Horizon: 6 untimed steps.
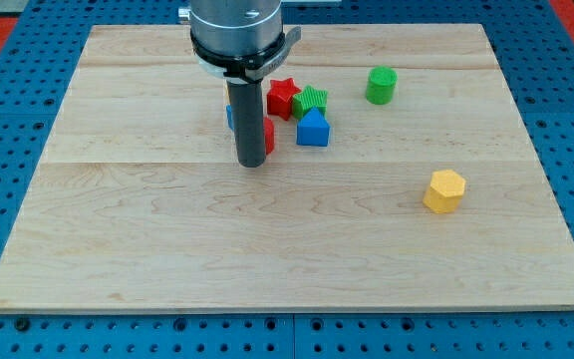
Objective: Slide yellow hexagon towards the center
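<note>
Arm enters from the view's top, left of centre, ending in a round grey-and-black mount. A straight dark rod hangs vertically from it. My tip (253, 163) rests low at the table (contact itself cannot be confirmed), in the view's upper-left-centre area.

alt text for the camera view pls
My tip rests left of centre on a wooden board, beside a cluster of red, green and blue blocks. The yellow hexagon sits apart at the view's right; a green cylinder lies above it.
</note>
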{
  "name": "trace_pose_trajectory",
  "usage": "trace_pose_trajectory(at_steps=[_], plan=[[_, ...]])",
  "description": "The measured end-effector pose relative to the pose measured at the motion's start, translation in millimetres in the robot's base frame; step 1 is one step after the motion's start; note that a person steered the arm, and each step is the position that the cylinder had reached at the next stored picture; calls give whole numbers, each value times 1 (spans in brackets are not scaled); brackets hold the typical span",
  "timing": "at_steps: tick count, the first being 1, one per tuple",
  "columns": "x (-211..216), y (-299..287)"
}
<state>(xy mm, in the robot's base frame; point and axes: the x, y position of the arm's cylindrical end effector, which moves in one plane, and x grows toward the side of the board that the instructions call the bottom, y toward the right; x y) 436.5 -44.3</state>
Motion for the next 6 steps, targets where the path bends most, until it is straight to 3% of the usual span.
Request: trace_pose_trajectory(at_steps=[4,6], plan=[[-21,7],[43,-3]])
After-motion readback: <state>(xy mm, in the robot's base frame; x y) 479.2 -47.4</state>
